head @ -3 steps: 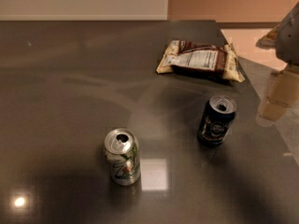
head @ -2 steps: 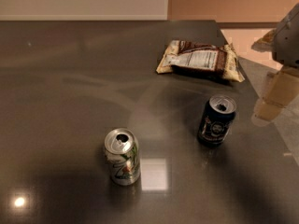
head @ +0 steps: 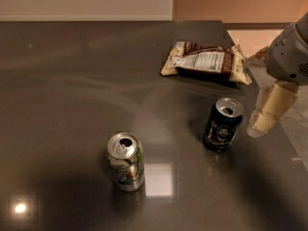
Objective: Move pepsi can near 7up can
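Observation:
The pepsi can is dark navy with a pale round logo and an open silver top. It stands upright right of centre on the dark table. The 7up can is silver-white with green markings. It stands upright to the lower left of the pepsi can, about two can widths away. My gripper hangs at the right edge of the view, just right of the pepsi can and apart from it, holding nothing.
A brown and cream snack bag lies flat behind the pepsi can near the table's far right corner. The table's right edge runs just past the gripper. A pale floor lies beyond it.
My gripper has moved a little left and down, closer to the pepsi can. Both cans and the bag have stayed in place.

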Motion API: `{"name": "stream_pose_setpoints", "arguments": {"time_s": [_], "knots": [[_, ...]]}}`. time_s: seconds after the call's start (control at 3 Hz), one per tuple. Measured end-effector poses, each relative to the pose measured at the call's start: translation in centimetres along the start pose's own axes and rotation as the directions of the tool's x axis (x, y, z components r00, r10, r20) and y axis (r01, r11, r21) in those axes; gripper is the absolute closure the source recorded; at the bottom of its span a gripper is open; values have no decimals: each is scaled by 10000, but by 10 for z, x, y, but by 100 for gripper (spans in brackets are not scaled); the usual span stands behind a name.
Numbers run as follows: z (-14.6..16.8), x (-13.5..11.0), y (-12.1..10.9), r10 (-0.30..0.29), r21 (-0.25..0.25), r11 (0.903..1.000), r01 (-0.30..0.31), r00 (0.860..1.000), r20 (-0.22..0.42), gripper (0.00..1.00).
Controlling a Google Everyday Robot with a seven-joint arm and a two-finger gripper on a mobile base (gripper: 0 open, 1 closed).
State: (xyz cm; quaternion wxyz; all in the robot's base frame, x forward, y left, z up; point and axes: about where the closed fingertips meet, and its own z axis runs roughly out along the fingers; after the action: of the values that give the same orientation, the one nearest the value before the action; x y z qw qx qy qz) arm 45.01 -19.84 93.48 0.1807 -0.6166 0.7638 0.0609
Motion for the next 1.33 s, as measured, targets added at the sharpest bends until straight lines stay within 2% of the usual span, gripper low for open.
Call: {"name": "stream_pose_setpoints", "arguments": {"time_s": [0.33, 1.0, 1.33], "knots": [[16, -2, 11, -164, -625, 9979, 190, 9989, 428, 0], [34, -17, 31, -583, -1335, 9881, 764, 9892, 1346, 0], [41, -21, 36, -749, -1429, 9851, 960, 9864, 1466, 18]]}}
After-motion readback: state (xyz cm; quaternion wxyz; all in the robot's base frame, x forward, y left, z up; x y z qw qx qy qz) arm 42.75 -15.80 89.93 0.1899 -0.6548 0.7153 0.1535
